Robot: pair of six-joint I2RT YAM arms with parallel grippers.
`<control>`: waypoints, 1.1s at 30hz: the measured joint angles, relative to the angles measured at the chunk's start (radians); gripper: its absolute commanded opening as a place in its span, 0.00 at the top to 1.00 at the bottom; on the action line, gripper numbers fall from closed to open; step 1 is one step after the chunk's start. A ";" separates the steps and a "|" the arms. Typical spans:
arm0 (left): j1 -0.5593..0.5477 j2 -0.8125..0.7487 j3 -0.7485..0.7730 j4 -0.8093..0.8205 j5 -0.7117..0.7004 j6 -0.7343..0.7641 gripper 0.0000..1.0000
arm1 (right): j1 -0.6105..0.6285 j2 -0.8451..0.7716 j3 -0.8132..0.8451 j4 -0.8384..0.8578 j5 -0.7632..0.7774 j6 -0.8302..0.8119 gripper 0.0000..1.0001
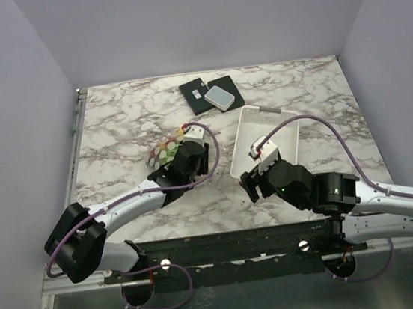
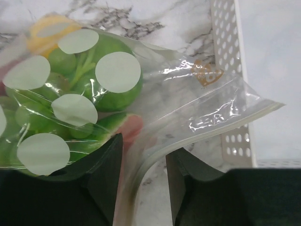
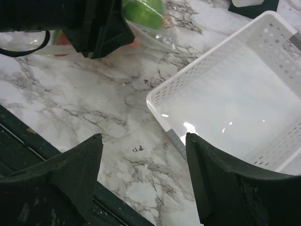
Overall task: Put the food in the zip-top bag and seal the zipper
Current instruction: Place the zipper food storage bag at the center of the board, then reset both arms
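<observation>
The zip-top bag [image 2: 188, 103], clear with white dots, lies on the marble table left of the basket [image 1: 162, 151]. Inside it I see green grapes [image 2: 113, 84], a yellow lemon [image 2: 44, 33] and a watermelon slice [image 2: 129, 125]. The zipper [image 2: 213, 133] runs along the bag's edge and curves down between the fingers of my left gripper [image 2: 141, 183]. That gripper is open, with a gap on both sides of the strip. My right gripper [image 3: 143, 139] is open over bare marble by the basket's near corner, holding nothing.
A white perforated basket [image 1: 287, 126] stands right of the bag, its rim [image 3: 174, 89] close to my right fingers. Two black pads [image 1: 201, 95] and a pale box [image 1: 220, 96] lie at the back. The table's dark front rail [image 1: 225, 246] runs below.
</observation>
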 measured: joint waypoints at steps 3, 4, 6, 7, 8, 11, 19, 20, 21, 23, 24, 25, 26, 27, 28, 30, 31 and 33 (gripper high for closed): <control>0.000 -0.010 -0.023 -0.011 0.066 -0.048 0.43 | -0.032 0.021 -0.018 0.016 -0.002 0.003 0.22; 0.000 -0.014 -0.029 -0.013 0.093 -0.062 0.40 | -0.045 0.026 -0.024 0.024 -0.003 0.004 0.22; 0.000 -0.029 -0.037 -0.023 0.145 -0.087 0.35 | -0.080 0.035 -0.035 0.040 -0.017 0.008 0.22; 0.000 -0.039 -0.039 -0.030 0.171 -0.097 0.33 | -0.102 0.041 -0.038 0.047 -0.028 0.011 0.22; 0.000 -0.050 -0.042 -0.034 0.195 -0.108 0.31 | -0.124 0.048 -0.040 0.053 -0.039 0.014 0.22; 0.001 -0.093 -0.051 -0.042 0.271 -0.137 0.27 | -0.185 0.076 -0.045 0.073 -0.074 0.026 0.21; 0.001 -0.286 -0.058 -0.076 0.366 -0.176 0.11 | -0.326 0.103 -0.059 0.100 -0.183 0.037 0.18; 0.001 -0.310 -0.055 -0.093 0.369 -0.175 0.06 | -0.348 0.104 -0.059 0.101 -0.197 0.038 0.17; 0.001 -0.322 -0.051 -0.104 0.370 -0.174 0.01 | -0.370 0.104 -0.060 0.102 -0.214 0.038 0.17; 0.001 -0.338 -0.030 -0.146 0.369 -0.162 0.01 | -0.415 0.104 -0.062 0.104 -0.245 0.044 0.16; 0.001 -0.339 -0.017 -0.162 0.369 -0.160 0.01 | -0.439 0.104 -0.063 0.106 -0.265 0.047 0.16; 0.001 -0.339 0.004 -0.191 0.364 -0.150 0.01 | -0.466 0.103 -0.065 0.108 -0.288 0.051 0.15; 0.001 -0.339 0.011 -0.199 0.359 -0.140 0.01 | -0.499 0.103 -0.066 0.108 -0.316 0.053 0.15; 0.001 -0.339 0.033 -0.221 0.356 -0.137 0.01 | -0.526 0.101 -0.068 0.109 -0.333 0.056 0.15; 0.001 -0.339 0.054 -0.249 0.342 -0.123 0.01 | -0.564 0.100 -0.069 0.111 -0.359 0.061 0.15; 0.001 -0.337 0.085 -0.286 0.315 -0.105 0.01 | -0.653 0.092 -0.074 0.114 -0.415 0.070 0.15; 0.005 -0.335 0.107 -0.312 0.293 -0.091 0.01 | -0.697 0.087 -0.076 0.115 -0.440 0.075 0.14; 0.017 -0.328 0.138 -0.347 0.264 -0.071 0.01 | -0.784 0.076 -0.081 0.116 -0.491 0.085 0.14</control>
